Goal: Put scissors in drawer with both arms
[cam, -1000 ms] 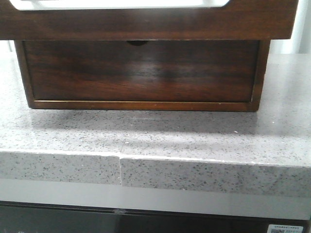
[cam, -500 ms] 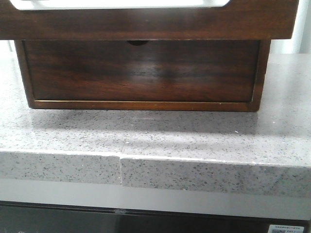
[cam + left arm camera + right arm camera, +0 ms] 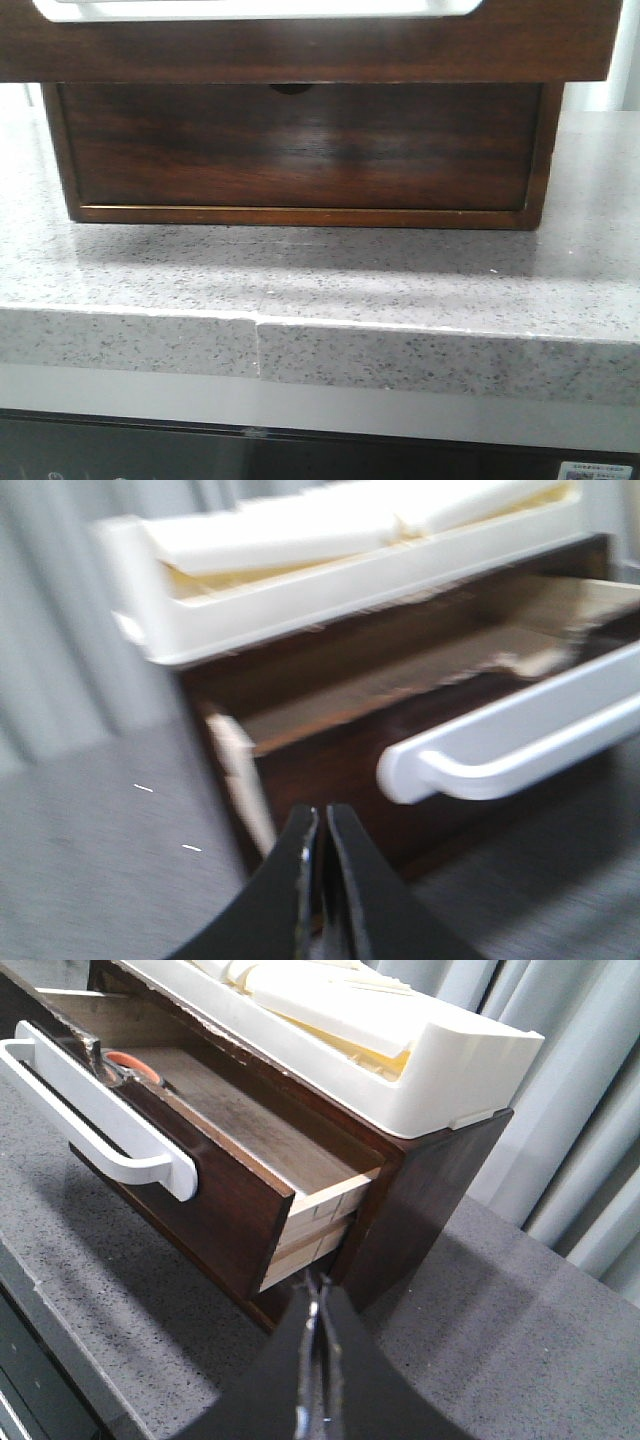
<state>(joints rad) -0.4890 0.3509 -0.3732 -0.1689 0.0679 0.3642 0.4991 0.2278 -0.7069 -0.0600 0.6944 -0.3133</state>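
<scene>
Two grippers closed and empty, scissors lying in the open drawer

My right gripper (image 3: 318, 1305) has its black fingers pressed together with nothing between them, hanging just off the near corner of the cabinet (image 3: 425, 1185). My left gripper (image 3: 322, 830) is likewise closed on nothing, its fingers meeting tip to tip in front of the cabinet's other corner, though that view is blurred.

Beyond my right gripper the drawer (image 3: 215, 1195) stands pulled out, its pale wooden side and floor showing. A white handle (image 3: 95, 1120) runs across its dark-brown front. Inside, toward the far end behind the handle, lie the scissors (image 3: 125, 1065); I can make out an orange-lined loop and little else.

On top of the cabinet sits a white tray (image 3: 440, 1070) holding pale flat pieces.

From the front, the drawer's front band (image 3: 320, 50) fills the upper edge, with the lower drawer front (image 3: 300, 145) and its finger notch beneath it, all standing on the grey speckled worktop (image 3: 320, 280).
</scene>
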